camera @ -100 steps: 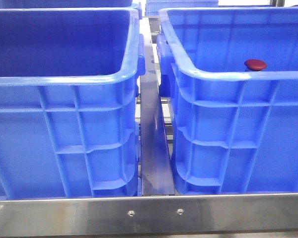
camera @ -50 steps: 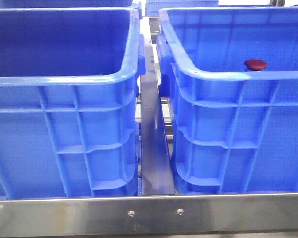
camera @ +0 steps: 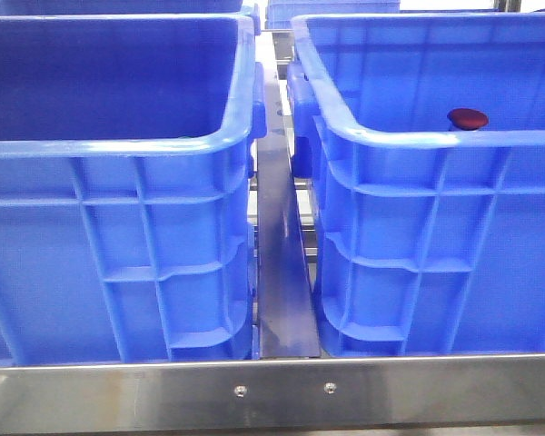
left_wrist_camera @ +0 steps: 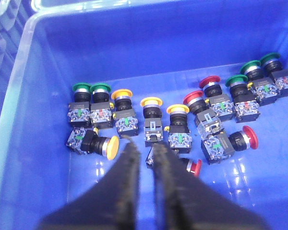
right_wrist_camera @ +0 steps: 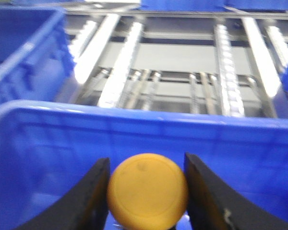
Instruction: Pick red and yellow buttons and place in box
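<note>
Blue plastic filled nearly every view: we faced two deep ribbed crates side by side, and just above the near rim of the right-hand crate a dark red button showed its domed cap, inside the crate as far as we could judge. We read that crate as the box being filled.

Our right gripper had its jaws set apart just wide enough to clasp a yellow button, the cap bulging between the fingers with the crate's wall behind it. We judged the hold was kept on the cap's sides so that the button could drop cleanly on release.

Our left gripper hovered inside the other crate, its fingers drawn almost together with only a thin slit between them, gripping nothing we could see. Beyond its tips lay a cluster of pushbutton switches with green, yellow and red caps, so we took it to be lining up the next pick.
</note>
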Tool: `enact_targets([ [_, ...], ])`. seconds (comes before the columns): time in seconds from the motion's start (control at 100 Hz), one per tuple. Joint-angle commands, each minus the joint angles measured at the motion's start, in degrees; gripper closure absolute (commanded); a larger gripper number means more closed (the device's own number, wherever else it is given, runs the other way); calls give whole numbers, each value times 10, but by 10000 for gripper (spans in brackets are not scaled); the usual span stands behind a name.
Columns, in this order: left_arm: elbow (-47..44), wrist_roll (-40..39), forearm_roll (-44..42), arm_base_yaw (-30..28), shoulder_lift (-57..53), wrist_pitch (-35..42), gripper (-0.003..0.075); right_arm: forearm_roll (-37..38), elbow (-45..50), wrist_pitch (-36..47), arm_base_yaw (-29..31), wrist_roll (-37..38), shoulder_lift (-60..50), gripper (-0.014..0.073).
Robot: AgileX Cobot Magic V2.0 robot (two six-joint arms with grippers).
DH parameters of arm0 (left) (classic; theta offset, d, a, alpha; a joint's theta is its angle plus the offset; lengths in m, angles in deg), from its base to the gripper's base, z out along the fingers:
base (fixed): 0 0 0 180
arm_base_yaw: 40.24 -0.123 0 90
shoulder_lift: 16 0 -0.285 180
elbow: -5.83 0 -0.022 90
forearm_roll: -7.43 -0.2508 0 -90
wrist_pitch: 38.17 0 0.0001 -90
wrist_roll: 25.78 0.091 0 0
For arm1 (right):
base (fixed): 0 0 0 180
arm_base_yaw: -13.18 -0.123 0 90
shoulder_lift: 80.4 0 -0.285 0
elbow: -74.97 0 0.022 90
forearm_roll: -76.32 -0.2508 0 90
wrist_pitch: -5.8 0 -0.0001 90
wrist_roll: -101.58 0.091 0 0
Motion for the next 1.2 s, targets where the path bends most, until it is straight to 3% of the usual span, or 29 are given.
enact_targets([
  [0.0,16,0,2,-2,-1,45,739,-11,-16,38,3,-16,15,372],
  [0.2,16,0,2,-2,-1,45,739,-11,-25,95,3,-20,100,372],
  [0.68,16,0,2,-2,-1,43,739,-10,-139,99,3,-20,294,372],
  [1.19,16,0,2,-2,0,43,739,-9,-177,103,10,-20,373,372],
])
